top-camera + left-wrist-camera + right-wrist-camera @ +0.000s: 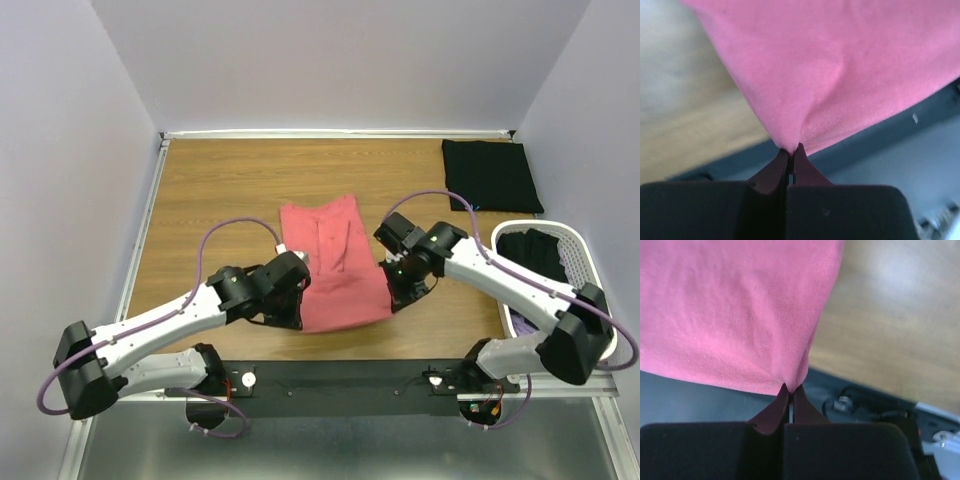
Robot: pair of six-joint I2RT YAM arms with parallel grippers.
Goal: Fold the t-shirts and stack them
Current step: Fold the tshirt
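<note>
A coral-pink t-shirt [335, 265] lies on the table [220, 190], a black t-shirt [492, 175] far right.

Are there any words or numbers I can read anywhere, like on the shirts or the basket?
No text can be read anywhere.
Pink t-shirt: plain, no print shows in any view.
Black t-shirt: no writing shows.
Basket: no label shows.
White discs on the rail: too small to read, if they carry any marks.
</note>
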